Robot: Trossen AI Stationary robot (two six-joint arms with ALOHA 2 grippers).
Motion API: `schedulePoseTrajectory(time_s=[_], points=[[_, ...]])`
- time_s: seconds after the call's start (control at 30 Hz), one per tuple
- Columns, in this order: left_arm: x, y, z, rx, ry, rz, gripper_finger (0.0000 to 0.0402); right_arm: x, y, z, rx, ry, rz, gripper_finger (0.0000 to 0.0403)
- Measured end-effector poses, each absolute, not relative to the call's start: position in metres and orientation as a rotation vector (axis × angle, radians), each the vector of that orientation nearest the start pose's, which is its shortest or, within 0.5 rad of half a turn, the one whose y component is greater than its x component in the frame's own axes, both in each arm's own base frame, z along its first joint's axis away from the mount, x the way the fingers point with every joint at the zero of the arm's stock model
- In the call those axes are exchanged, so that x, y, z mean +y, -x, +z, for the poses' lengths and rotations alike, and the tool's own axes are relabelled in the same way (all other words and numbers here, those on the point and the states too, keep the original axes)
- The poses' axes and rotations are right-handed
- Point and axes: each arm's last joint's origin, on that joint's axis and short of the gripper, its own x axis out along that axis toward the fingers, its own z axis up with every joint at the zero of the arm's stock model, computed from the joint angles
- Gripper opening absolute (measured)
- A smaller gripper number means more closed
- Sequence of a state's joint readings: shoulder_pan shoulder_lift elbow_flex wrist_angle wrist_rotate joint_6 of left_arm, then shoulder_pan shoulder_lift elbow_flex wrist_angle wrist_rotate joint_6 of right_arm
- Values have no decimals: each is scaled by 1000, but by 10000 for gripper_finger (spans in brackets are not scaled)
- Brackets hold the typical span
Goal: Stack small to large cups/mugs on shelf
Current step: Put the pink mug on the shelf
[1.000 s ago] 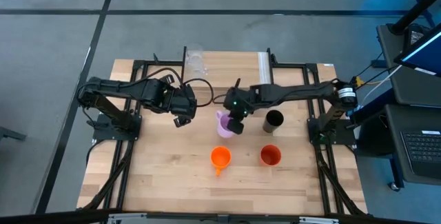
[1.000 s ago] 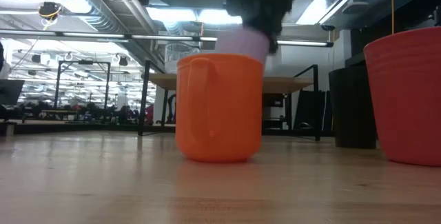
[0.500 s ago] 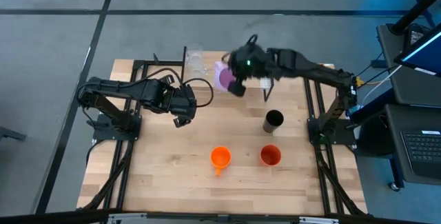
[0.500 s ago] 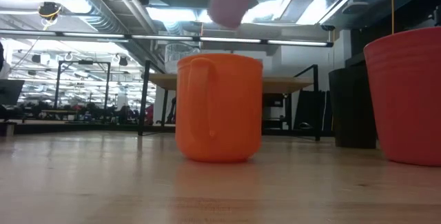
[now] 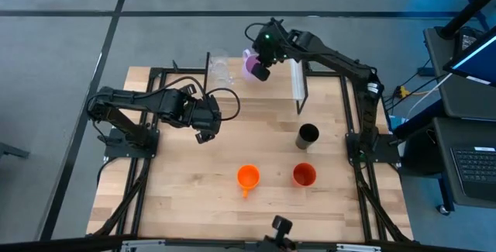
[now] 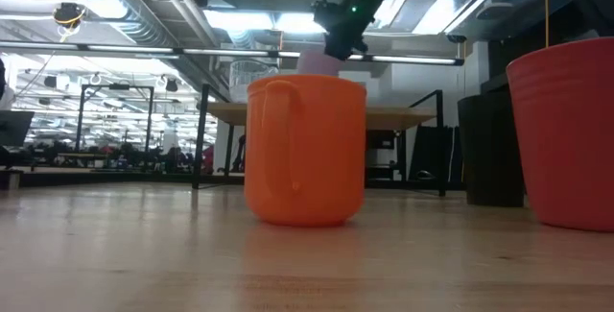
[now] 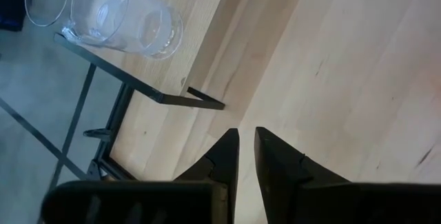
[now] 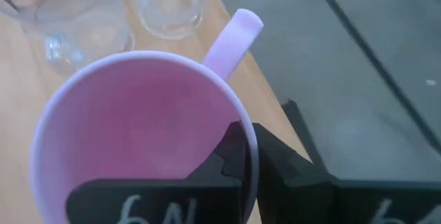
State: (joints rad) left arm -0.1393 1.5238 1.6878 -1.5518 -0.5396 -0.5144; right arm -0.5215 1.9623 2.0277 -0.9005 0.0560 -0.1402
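My right gripper (image 5: 261, 64) reaches over the shelf (image 5: 267, 91) at the table's far side, shut on the lilac mug (image 5: 251, 64). The mug is next to the two clear glasses (image 5: 219, 67), which stand on the shelf's left end. The low view shows the mug (image 6: 318, 62) behind the orange handled mug (image 6: 305, 149), its base hidden. The orange mug (image 5: 247, 177), orange-red cup (image 5: 304, 174) and black cup (image 5: 308, 135) stand on the tabletop. My left gripper (image 5: 204, 135) is slightly open, just above the table, left of centre. My right gripper holds the lilac mug by its rim (image 8: 245, 136), on the side next to the handle (image 8: 233, 36). One finger is inside the mug and one (image 8: 279, 163) outside, coming from above. The mug is upright, mouth up; whether its base rests on the shelf, I cannot tell.
The shelf's white strip (image 5: 297, 81) and a black wire leg (image 5: 302, 105) lie right of the mug. The glasses (image 8: 169, 0) stand close beside the mug. A small black device (image 5: 279, 225) sits at the near edge. Bare tabletop lies between the shelf and the front cups.
My right gripper has lifted the lilac mug off the middle of the table and carried it toward the far edge, over the shelf. It rose and came over beside the glasses, turning about on the way.
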Motion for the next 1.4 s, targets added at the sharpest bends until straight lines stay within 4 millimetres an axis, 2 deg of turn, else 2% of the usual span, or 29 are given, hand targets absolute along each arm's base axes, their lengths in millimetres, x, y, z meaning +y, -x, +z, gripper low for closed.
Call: schedulePoseTrajectory(time_s=[0.17,0.57,1.0,1.07,1.17,1.27,1.4], points=[[-20,-256,375,1175,-30,652,41,-220,-367,346,877,-97,-467,10],[-20,-256,375,1176,-30,652,41,-219,-361,343,936,-143,-474,17],[-20,-256,375,1176,-30,651,41,-221,-363,346,888,-147,-490,126],[-20,-256,375,1176,-30,651,41,-221,-364,349,863,-136,-492,135],[-20,-256,375,1176,-29,651,41,-220,-361,366,833,-132,-498,144],[-20,-256,375,1176,-28,651,41,-214,-352,390,825,-132,-501,146],[-20,-256,375,1176,-28,651,41,-201,-331,423,859,-145,-497,146]])
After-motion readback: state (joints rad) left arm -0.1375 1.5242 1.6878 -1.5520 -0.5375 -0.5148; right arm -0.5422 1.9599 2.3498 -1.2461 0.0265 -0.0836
